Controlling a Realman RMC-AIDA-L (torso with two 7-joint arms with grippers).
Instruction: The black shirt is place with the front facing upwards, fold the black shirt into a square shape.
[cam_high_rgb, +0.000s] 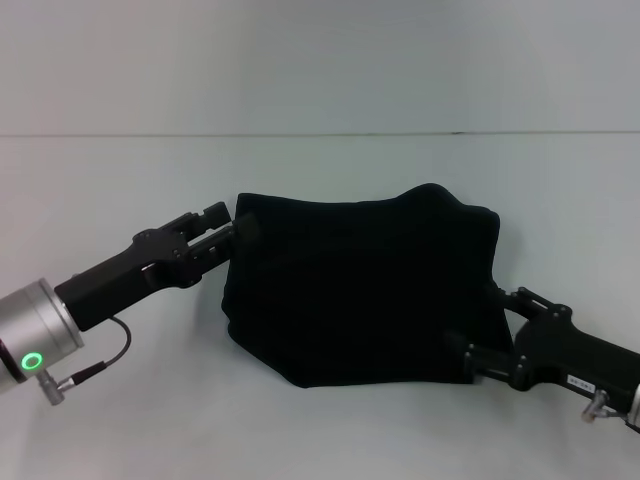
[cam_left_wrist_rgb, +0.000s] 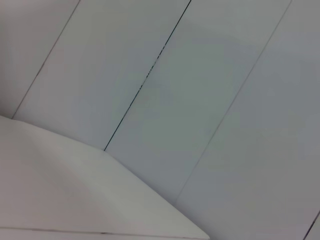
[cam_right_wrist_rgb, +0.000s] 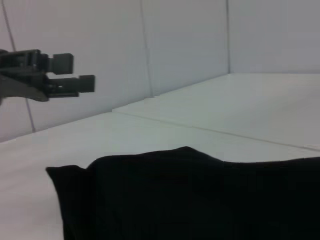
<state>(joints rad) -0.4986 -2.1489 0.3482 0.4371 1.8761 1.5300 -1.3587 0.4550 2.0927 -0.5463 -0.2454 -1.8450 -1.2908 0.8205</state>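
Shirt (cam_high_rgb: 360, 290) lies bunched on the counter (cam_high_rgb: 120, 420). Left tool (cam_high_rgb: 228, 228), fingers parted, reaches its left edge; right tool (cam_high_rgb: 478, 355) stands open at its near right corner.

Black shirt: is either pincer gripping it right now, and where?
Cannot tell for sure. The left pincer sits at the far left corner of the black shirt, seemingly off the cloth. The right pincer meets its near right edge, contact hidden.

The black shirt (cam_high_rgb: 360, 290) is soft matt cloth, lightly creased. The desk (cam_high_rgb: 120, 420) looks smooth, pale and faintly sheened. Behind its jaws, the left gripper (cam_high_rgb: 225, 228) is matt black, its wrist brushed metal.
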